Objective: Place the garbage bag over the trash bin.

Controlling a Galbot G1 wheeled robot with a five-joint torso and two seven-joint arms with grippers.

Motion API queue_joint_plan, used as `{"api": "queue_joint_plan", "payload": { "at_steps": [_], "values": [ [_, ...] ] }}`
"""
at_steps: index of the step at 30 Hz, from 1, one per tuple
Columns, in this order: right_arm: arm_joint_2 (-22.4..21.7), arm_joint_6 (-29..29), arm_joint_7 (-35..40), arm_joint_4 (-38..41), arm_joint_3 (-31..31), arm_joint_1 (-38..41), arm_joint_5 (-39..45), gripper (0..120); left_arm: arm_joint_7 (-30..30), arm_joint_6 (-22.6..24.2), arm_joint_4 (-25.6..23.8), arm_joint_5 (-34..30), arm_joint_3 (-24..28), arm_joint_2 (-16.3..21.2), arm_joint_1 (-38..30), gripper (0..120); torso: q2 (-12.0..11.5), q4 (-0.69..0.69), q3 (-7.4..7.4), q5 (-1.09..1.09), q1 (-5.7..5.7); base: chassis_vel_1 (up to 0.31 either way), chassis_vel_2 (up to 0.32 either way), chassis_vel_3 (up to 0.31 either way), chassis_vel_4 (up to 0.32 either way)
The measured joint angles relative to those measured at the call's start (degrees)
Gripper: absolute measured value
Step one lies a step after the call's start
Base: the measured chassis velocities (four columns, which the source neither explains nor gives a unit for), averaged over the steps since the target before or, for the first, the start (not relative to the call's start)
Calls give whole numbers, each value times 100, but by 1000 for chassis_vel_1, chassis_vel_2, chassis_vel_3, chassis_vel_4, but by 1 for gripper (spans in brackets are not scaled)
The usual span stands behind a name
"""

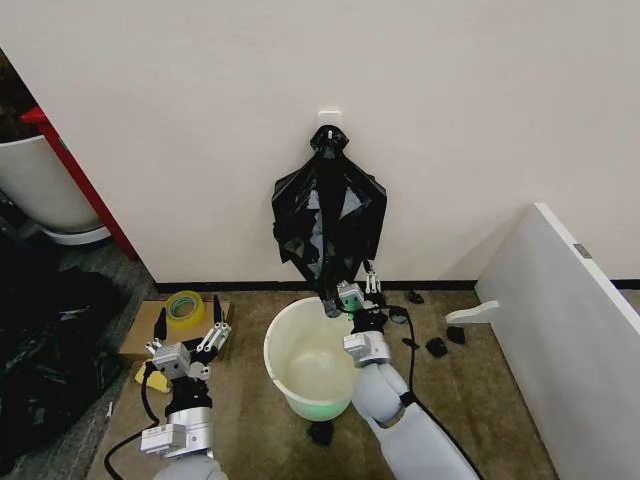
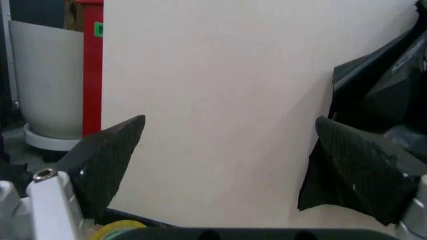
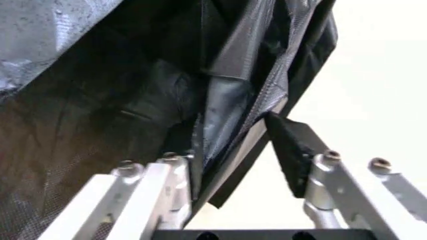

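1. Head view: the bag point(image 1: 329, 222) is hanging upper centre from a white wall hook point(image 1: 331, 121) — long axis vertical, knotted top up, faceted glossy body tapering to a tip at frame centre. The bin point(image 1: 312, 358), round and cream-white with a rolled rim and green base, is standing open on the carpet directly below that tip. The right gripper point(image 1: 352, 291) is reaching up at the bin's far rim, right at the bag's lower tip, so the right arm is plainly the nearer one. The left gripper point(image 1: 188, 322) is waiting lower left, well apart from the bag, beside a yellow tape roll point(image 1: 184, 306) on a cardboard piece.

2. Left wrist view: the left gripper's dark textured fingers point(image 2: 107, 160) are standing wide apart with nothing but bare wall between them. The bag's edge point(image 2: 387, 95) is showing at the right of the frame, off to one side of the fingers.

3. Right wrist view: thin crinkled film of the bag point(image 3: 147, 95) is filling the upper left — its folds are dropping between the right gripper's fingers point(image 3: 293, 145). The jaws are standing partly open around a hanging fold; whether the pads are already pinching it I cannot tell.
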Motion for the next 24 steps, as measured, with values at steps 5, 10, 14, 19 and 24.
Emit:
{"api": "queue_joint_plan", "payload": {
  "at_steps": [5, 10, 14, 19, 24],
  "values": [
    [12, 50, 25, 39, 36, -48, 5, 12, -1, -1, -5, 0, -5, 2, 6, 100, 0, 0, 0, 1, 0, 0, 0, 0, 0],
    [-39, 385, -19, 185, 98, -109, 388, 0, -2, -2, -35, 3, 4, 47, 4, 100, 0, 0, 0, 1, 0, 0, 0, 0, 0],
    [-134, 652, -155, 399, 105, -167, 941, 0, 31, 51, -103, -100, 36, 183, -29, 100, 0, 0, 0, 2, 0, 0, 0, 0, 0],
    [-385, 1211, -822, 895, 132, -319, 2017, 0, 754, 33, -69, -897, 200, 920, -323, 100, 0, 0, 0, 1, 0, 0, 0, 0, 0],
    [-496, 1590, -1376, 1084, 143, -383, 2564, 0, 1593, -193, 378, -1449, 342, 1810, -990, 100, 0, 0, 0, 0, 0, 0, 0, 0, 0]
  ]
}}
